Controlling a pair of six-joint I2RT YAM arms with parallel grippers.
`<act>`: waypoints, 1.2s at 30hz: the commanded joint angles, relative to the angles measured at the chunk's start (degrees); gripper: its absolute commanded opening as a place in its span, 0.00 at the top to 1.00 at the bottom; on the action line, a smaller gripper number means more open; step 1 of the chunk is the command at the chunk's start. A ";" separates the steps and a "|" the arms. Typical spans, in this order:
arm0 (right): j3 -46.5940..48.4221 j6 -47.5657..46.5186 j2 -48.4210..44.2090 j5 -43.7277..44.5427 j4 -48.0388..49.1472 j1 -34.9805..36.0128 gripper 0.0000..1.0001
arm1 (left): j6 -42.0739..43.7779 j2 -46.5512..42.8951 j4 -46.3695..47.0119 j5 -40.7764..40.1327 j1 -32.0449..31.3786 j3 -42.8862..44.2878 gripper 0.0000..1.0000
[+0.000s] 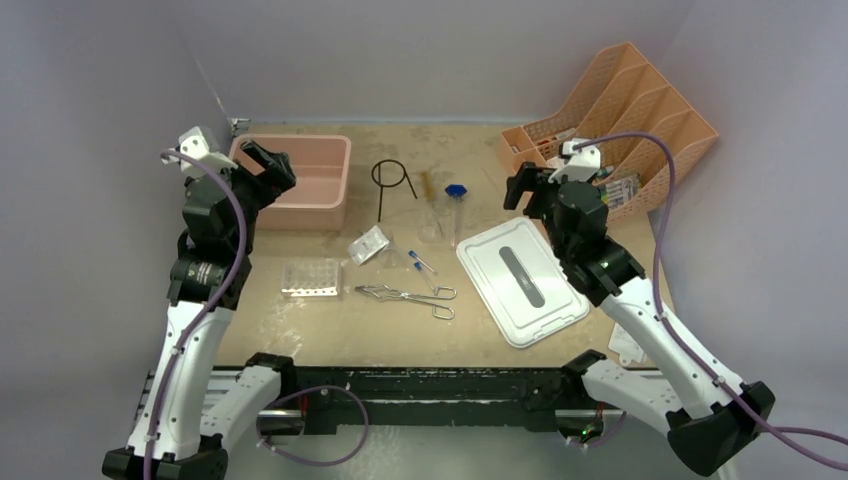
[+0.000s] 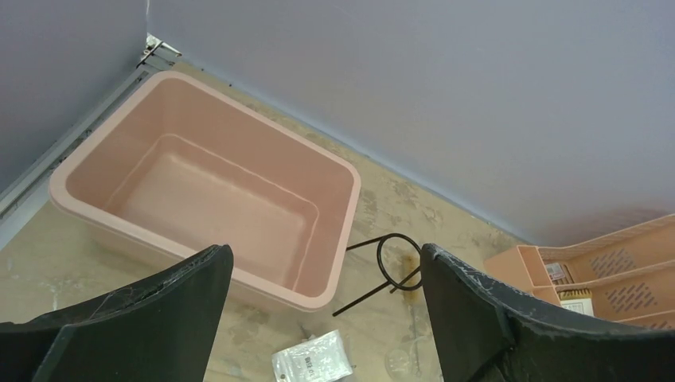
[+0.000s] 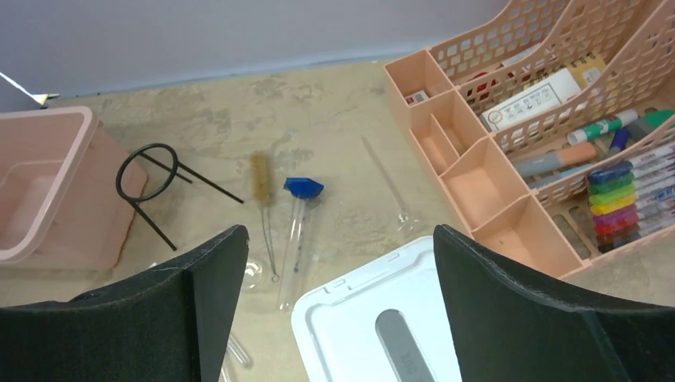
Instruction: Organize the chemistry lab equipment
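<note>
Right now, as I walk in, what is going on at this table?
Nothing is being handled yet. Both arms hang above the table with open jaws: the left gripper near the pink bin, the right gripper near the white lid. The lab things lie loose between them: wire ring stand, tongs, tube rack, small bag, brush. The bin holds nothing yet.
</note>
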 commanded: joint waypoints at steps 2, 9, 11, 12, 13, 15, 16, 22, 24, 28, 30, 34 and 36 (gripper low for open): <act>1.10 2.40 -1.12 -6.75 -2.82 0.30 0.08 | -0.79 -2.95 -0.88 1.78 0.52 -1.79 0.13; 0.45 -0.06 4.52 -25.02 -3.66 0.30 0.08 | -3.47 -3.27 -0.51 18.86 0.52 -5.48 0.16; 0.23 0.89 6.60 -25.07 -3.21 0.31 0.11 | -5.63 -3.80 -0.53 18.16 0.52 -7.32 0.16; 0.11 1.50 7.55 -25.17 -2.99 0.31 0.12 | -7.13 -4.26 -0.58 17.46 0.52 -8.32 0.16; 0.02 2.28 8.40 -25.22 -2.96 0.26 0.13 | -8.05 -4.80 -0.37 17.36 0.52 -9.46 0.16; -0.13 3.68 10.01 -25.91 -2.97 0.26 0.14 | -9.89 -6.00 0.25 17.34 0.52 -11.96 0.17; 0.12 4.10 10.93 -26.19 -3.47 0.26 0.14 | -10.72 -6.70 0.41 17.34 0.52 -13.30 0.17; 3.98 4.71 18.15 -25.71 -11.15 0.35 0.16 | -15.51 -10.87 2.66 12.90 0.52 -21.03 0.17; 3.72 5.24 19.39 -24.89 -11.93 0.39 0.16 | -16.32 -12.18 4.41 12.09 0.52 -23.53 0.18; 4.03 5.24 22.56 -25.04 -12.52 0.54 0.19 | -16.70 -12.94 4.92 8.79 0.52 -25.69 0.18; 5.64 5.17 25.31 -25.39 -14.11 0.80 0.23 | -16.50 -12.25 5.04 7.90 0.52 -26.21 0.18; 8.46 4.48 30.42 -25.90 -14.42 1.79 0.31 | -18.02 -10.33 5.98 8.18 0.52 -26.63 0.18; 10.83 6.08 33.34 -24.20 -15.64 2.03 0.34 | -18.28 -9.04 6.36 8.90 0.47 -26.53 0.18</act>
